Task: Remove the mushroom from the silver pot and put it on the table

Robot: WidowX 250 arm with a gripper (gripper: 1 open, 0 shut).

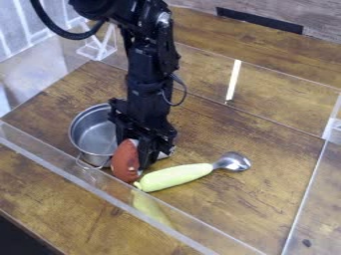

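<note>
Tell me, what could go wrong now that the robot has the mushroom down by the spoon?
1. The mushroom sits in the fingers right beside the silver pot, so it might bump the rim.
2. The spoon lies just to its right; once let go, the mushroom could land on the handle and roll.
3. The clear wall stands close in front, so a rolling mushroom might hit it.

wooden table (pixel 266 139), silver pot (pixel 91 134), spoon (pixel 193 173)

Red-brown mushroom (pixel 128 159) in my gripper (pixel 134 164), tilted, just right of the shiny pot (pixel 91 134), low over the table (pixel 253 204).
</note>
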